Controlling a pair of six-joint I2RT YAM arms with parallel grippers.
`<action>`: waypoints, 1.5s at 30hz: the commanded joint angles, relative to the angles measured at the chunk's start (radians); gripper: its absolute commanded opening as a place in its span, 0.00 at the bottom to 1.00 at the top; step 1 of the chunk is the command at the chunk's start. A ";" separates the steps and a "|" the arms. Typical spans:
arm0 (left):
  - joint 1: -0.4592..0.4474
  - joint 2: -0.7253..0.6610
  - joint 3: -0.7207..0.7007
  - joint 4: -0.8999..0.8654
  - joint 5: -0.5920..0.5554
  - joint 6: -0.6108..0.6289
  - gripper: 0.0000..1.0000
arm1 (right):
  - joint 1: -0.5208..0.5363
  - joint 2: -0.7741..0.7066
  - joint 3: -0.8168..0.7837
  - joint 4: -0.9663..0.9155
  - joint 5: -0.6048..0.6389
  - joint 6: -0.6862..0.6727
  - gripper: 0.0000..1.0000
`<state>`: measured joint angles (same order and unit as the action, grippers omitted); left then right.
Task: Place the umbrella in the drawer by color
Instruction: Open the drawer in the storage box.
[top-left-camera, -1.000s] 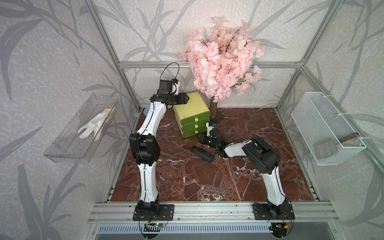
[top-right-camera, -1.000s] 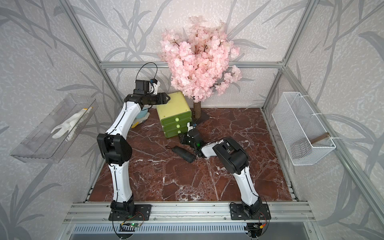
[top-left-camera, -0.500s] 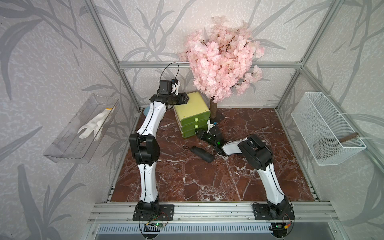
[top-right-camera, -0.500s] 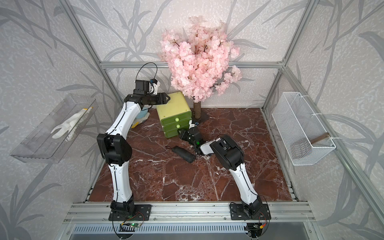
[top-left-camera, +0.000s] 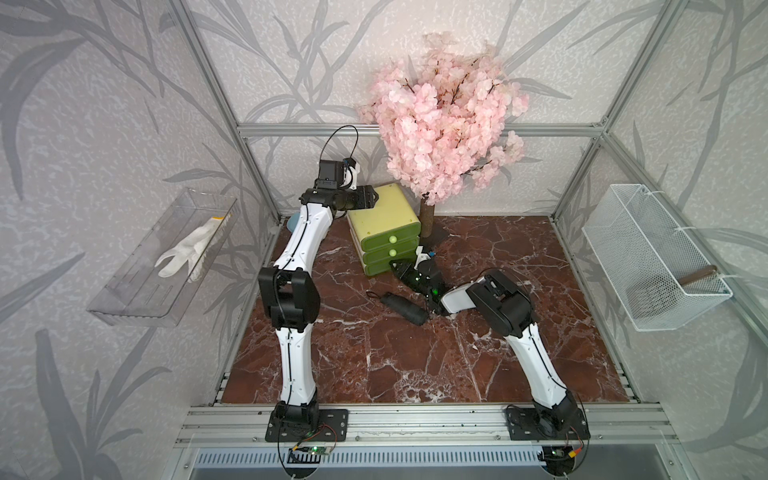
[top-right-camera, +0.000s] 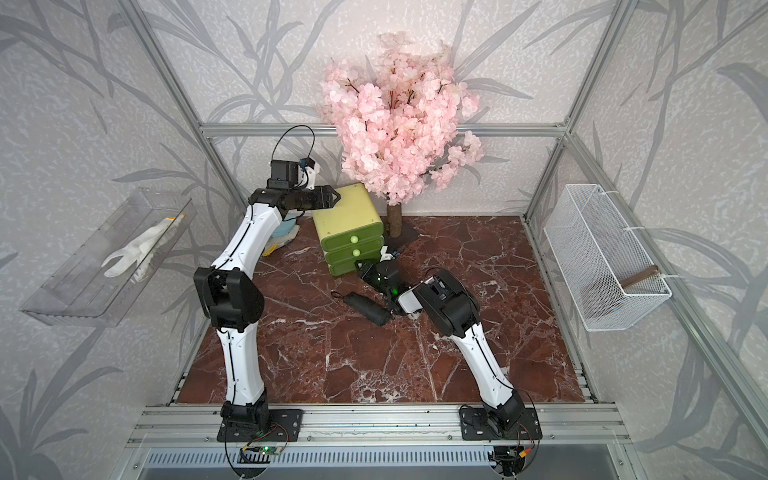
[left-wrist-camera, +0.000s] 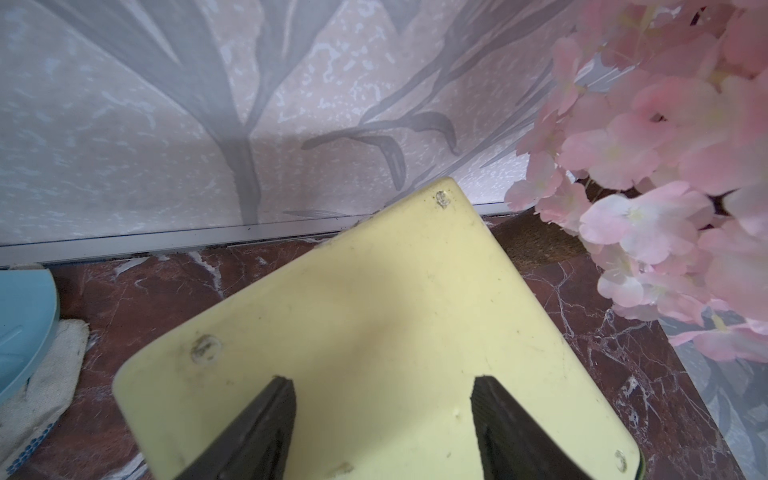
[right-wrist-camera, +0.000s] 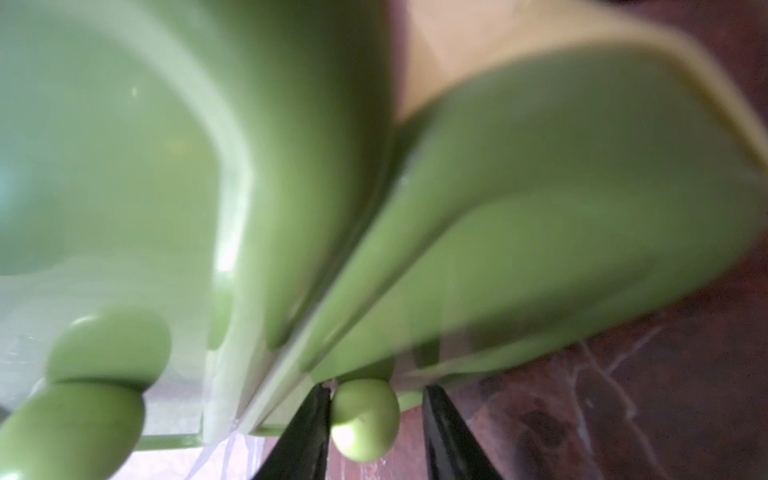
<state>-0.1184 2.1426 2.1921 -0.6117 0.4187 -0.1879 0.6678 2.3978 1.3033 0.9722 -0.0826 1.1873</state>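
Your right jaws stand slightly apart around the bottom drawer's green knob (right-wrist-camera: 365, 419), one tip touching it. Your left jaws hang spread wide over the drawer unit (left-wrist-camera: 374, 311), above its yellow top. You'll find the black folded umbrella (top-left-camera: 401, 306) lying on the desk (top-left-camera: 374, 365) just before the drawers, beside your right arm (top-left-camera: 498, 299).

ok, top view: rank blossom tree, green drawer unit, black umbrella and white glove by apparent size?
1. blossom tree
2. drawer unit
3. glove
4. umbrella
The glove lies on a wall shelf, likely nearer the camera.
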 joint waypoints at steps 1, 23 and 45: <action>0.001 0.031 -0.048 -0.151 -0.006 -0.026 0.72 | -0.008 0.046 0.045 0.054 0.026 0.067 0.38; 0.007 0.013 -0.040 -0.152 -0.027 -0.037 0.72 | 0.006 -0.186 -0.246 0.109 0.083 -0.064 0.00; 0.004 -0.063 -0.052 -0.149 -0.004 -0.065 0.72 | 0.056 -0.324 -0.421 0.035 0.068 -0.076 0.02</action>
<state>-0.1165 2.0995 2.1681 -0.6762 0.4179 -0.2394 0.7174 2.1090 0.9051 0.9981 -0.0315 1.1389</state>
